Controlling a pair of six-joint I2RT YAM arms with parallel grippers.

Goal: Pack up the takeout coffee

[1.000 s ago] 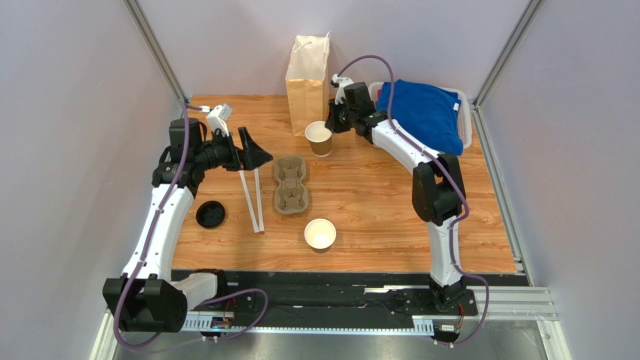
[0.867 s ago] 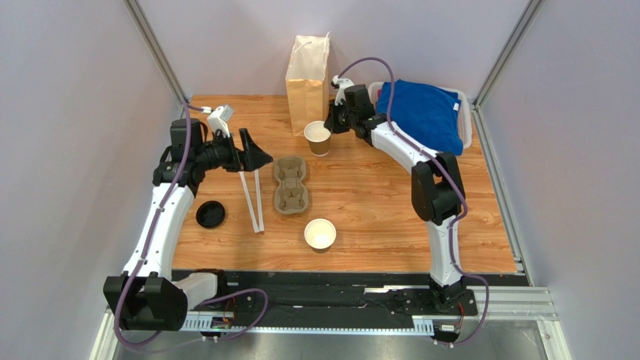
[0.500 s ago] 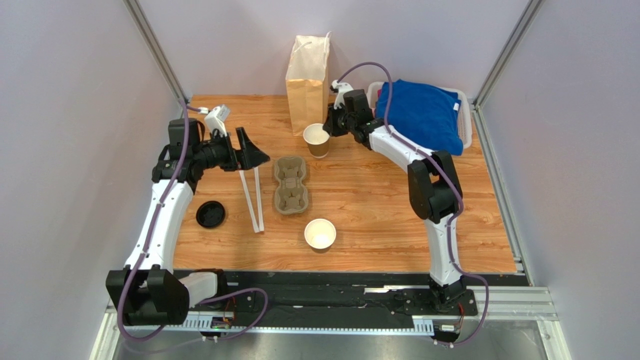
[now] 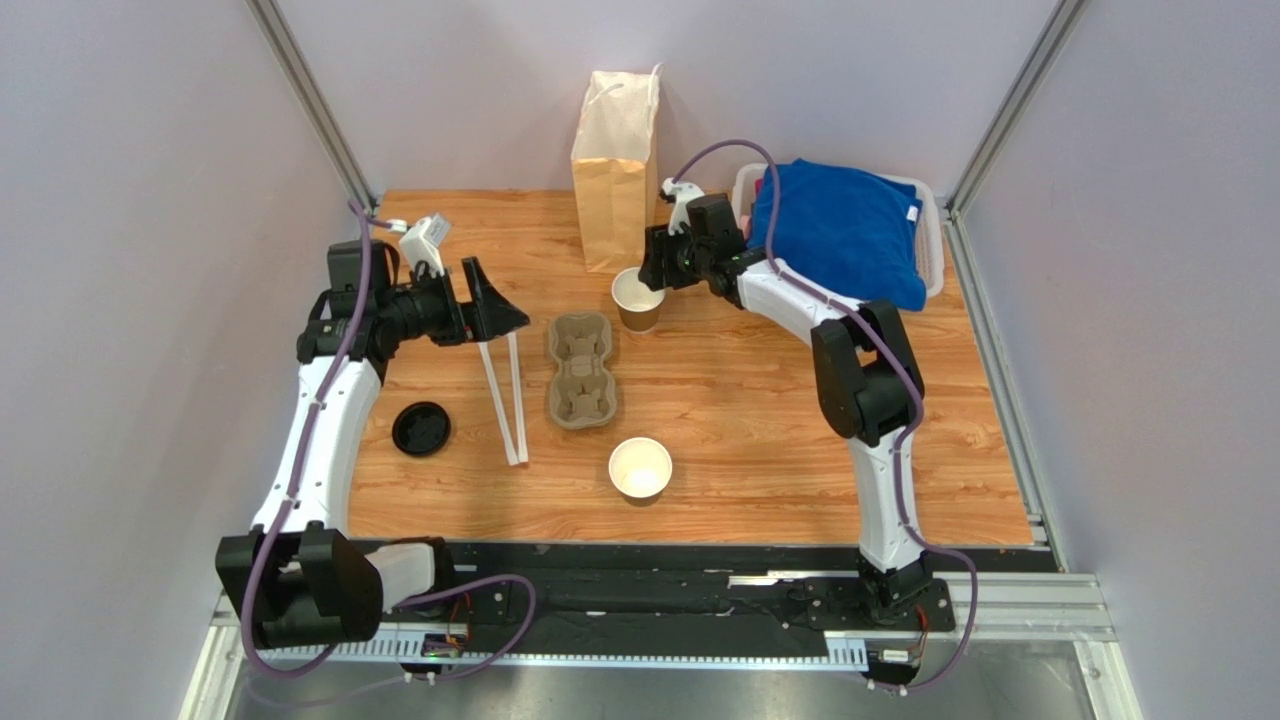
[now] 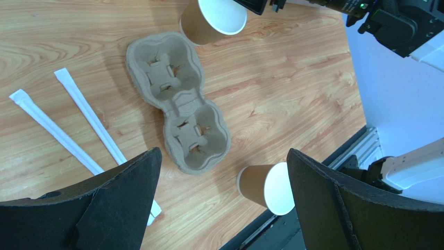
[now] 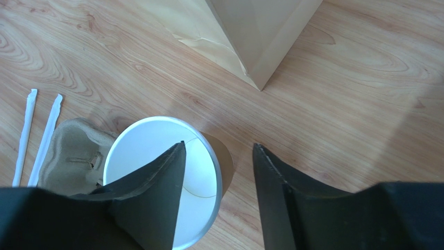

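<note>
My right claw [image 6: 218, 156] has just let go of the lidless paper cup [image 6: 151, 151] near the far edge, jaws apart astride its rim; I'd back away next.

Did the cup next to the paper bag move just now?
Yes. The cup slid a little away from the paper bag, nearer the cardboard carrier, with the right hand straddling its rim.
</note>
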